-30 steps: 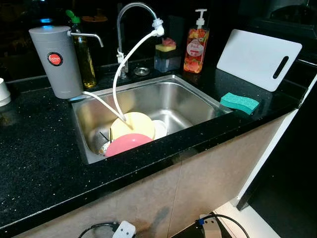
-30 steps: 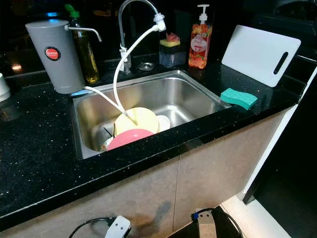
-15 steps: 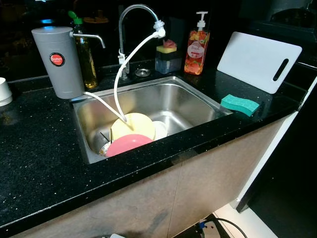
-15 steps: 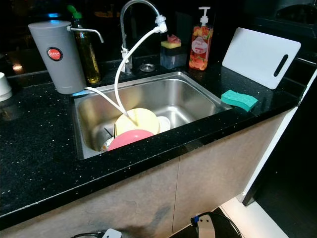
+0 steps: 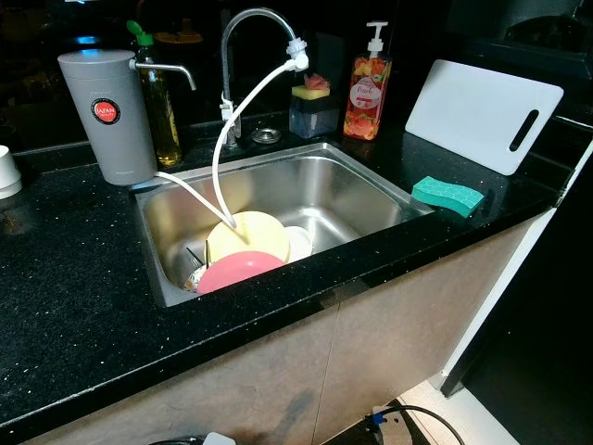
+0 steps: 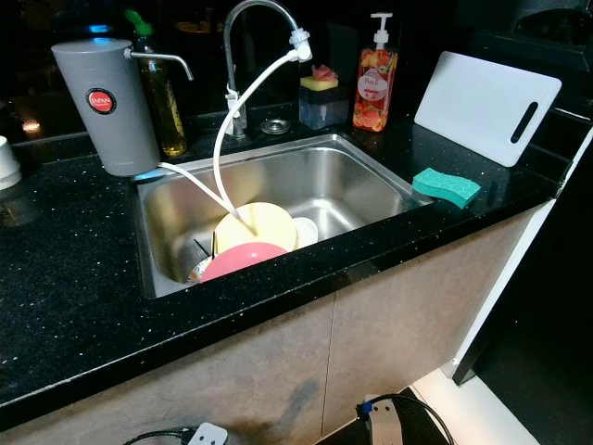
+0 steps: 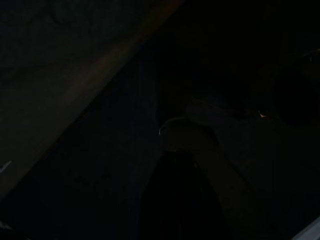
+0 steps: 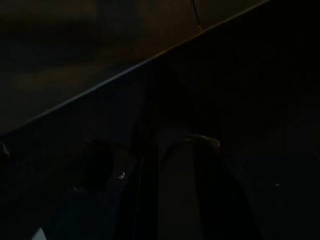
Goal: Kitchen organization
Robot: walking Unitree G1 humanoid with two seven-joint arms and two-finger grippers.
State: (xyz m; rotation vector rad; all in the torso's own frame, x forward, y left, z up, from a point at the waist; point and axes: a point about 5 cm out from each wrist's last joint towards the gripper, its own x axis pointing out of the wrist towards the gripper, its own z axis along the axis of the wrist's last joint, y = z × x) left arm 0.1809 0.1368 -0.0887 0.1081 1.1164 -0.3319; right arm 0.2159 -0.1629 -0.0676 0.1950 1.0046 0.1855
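Not much has changed since a second ago. The whole picture has slid a tiny bit, so the camera moved, but the dishes, the sponge and the board lie just where they were. The white top of my left gripper now peeks in only at the bottom edge, and the cable near the right corner shows less than before.

The steel sink [image 5: 357, 185] sits in a black speckled counter [image 5: 65, 278]. Inside it, at the near left corner, is a small heap of dishes. A pink plate [image 5: 236, 270] lies in front, close to the near wall. A yellow plate [image 5: 248, 234] leans up behind it. A small white dish [image 5: 298, 242] is just beside the yellow one, on its right. A thin white hose [image 5: 243, 111] runs from the tip of the tap [image 5: 243, 28] down to the yellow plate.

Behind the sink stand a grey water filter [image 5: 109, 116], a bottle of yellow liquid [image 5: 159, 107], a small holder with a sponge in it [image 5: 310, 104] and an orange soap pump [image 5: 367, 88]. A green sponge [image 5: 447, 194] lies on the counter to the right of the sink. A white cutting board [image 5: 482, 113] leans up behind it.

Something dark and silvery is tucked under the plates on the left, but I cannot tell what it is. The counter edge hides the front of the pink plate.

Both wrist views are almost black. In them only dim shapes of the left gripper [image 7: 175, 185] and the right gripper [image 8: 170, 190] can be made out, so I cannot tell if their fingers are apart or closed
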